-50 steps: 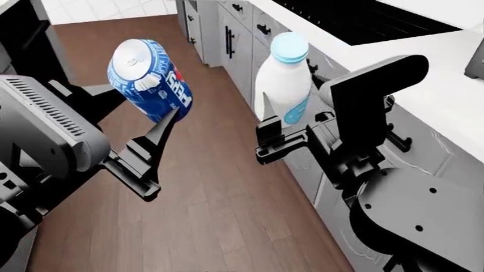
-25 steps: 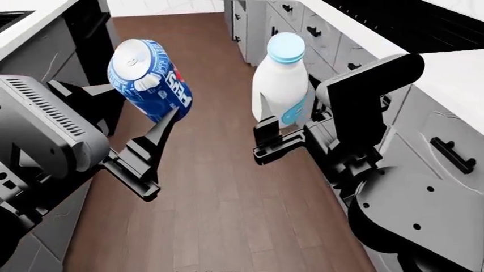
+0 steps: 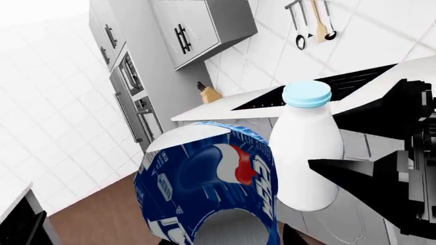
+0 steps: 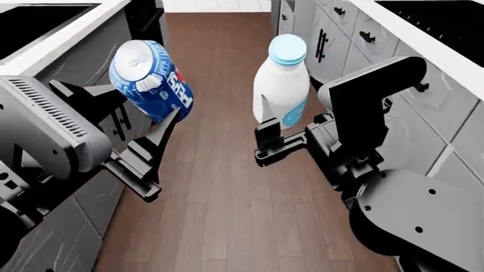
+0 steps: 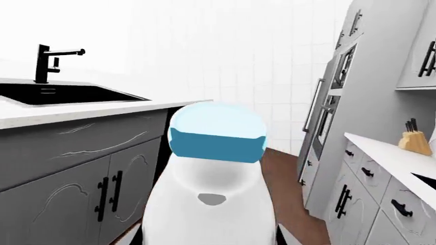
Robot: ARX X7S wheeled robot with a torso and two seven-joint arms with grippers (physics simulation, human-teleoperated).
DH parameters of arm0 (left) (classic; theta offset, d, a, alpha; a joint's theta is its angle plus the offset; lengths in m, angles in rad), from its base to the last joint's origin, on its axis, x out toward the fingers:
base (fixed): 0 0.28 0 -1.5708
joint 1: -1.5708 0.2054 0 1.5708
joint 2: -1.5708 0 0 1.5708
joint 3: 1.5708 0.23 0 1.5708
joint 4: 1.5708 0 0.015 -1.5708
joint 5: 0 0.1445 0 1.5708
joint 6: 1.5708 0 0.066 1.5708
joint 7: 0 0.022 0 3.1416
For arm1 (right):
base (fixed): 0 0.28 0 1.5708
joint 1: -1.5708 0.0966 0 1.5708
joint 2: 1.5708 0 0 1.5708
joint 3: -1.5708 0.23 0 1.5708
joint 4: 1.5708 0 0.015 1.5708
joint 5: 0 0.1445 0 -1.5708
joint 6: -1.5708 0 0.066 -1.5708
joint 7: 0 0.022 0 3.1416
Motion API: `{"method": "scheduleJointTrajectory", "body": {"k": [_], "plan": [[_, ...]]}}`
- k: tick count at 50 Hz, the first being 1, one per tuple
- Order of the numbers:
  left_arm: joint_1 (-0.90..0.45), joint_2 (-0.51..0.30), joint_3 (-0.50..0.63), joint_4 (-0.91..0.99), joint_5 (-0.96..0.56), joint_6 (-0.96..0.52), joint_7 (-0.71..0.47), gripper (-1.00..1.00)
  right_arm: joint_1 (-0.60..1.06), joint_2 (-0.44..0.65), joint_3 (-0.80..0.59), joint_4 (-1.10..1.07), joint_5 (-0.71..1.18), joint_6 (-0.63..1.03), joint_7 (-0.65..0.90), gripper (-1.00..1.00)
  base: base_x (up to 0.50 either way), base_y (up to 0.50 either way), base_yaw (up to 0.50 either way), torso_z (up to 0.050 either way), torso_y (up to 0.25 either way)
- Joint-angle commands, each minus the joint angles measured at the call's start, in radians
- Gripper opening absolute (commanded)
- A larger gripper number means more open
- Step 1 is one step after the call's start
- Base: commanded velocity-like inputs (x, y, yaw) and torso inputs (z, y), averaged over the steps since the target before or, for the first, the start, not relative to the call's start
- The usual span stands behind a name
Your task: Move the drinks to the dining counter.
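**Carry phase: both drinks held aloft between the 2 kitchen runs**

The left pincer (image 4: 162, 127) is clenched around the small blue Pepsi soda can with a silver top (image 4: 149, 79), which sits tilted, its top leaning toward the robot's left. The right pincer (image 4: 266, 127) grasps the taller white milk bottle with a light-blue cap and label (image 4: 280, 85), held upright. Both drinks hang in the air over the brown wood-plank floor (image 4: 219, 187), well apart from any surface and near each other; in the left wrist view the can (image 3: 211, 189) fills the foreground with the bottle (image 3: 307, 148) just beyond it.

Step in hand, as judged: transport. Neither drink is yet set down. The broad white dining desk (image 4: 56, 37) with its black rectangular sink (image 4: 34, 22) lies at the robot's left; the right wrist view shows the same sink (image 5: 61, 94) with a black faucet (image 5: 51, 61) behind it. The white desk with the black cooktop (image 4: 442, 20) lies at the right and is not the goal.

Next move, as judged: bring the arms over the dining desk, clear of the sink, lower each drink until its base rests flat, then release. The tilted can needs righting first.

Containers: the can's top appears sealed and the bottle is capped; contents cannot be seen. The visible part of the sink holds nothing.
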Motion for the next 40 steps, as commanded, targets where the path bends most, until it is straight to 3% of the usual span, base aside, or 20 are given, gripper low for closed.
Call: {"method": "scheduleJointTrajectory", "body": {"k": [1, 14, 19, 40], "plan": [[-0.007, 0.001, 0.000, -0.004, -0.001, 0.005, -0.012, -1.00, 0.003, 0.003, 0.005, -0.005, -0.024, 0.004, -0.012, -1.00, 0.00, 0.00, 0.50, 0.000, 0.000], [-0.014, -0.002, 0.004, -0.007, -0.002, 0.008, -0.009, -1.00, -0.004, -0.005, 0.035, 0.013, -0.012, -0.028, -0.012, -1.00, 0.00, 0.00, 0.50, 0.001, 0.001], [-0.010, -0.003, 0.002, -0.008, -0.001, 0.012, -0.009, -1.00, 0.004, -0.007, 0.033, 0.023, -0.008, 0.002, 0.028, -1.00, -0.03, -0.05, 0.00, 0.000, 0.000], [0.009, -0.013, -0.003, -0.003, -0.002, 0.025, -0.009, -1.00, 0.002, -0.006, 0.036, 0.019, 0.004, 0.007, 0.048, -1.00, -0.15, -0.51, 0.00, 0.000, 0.000]]}}
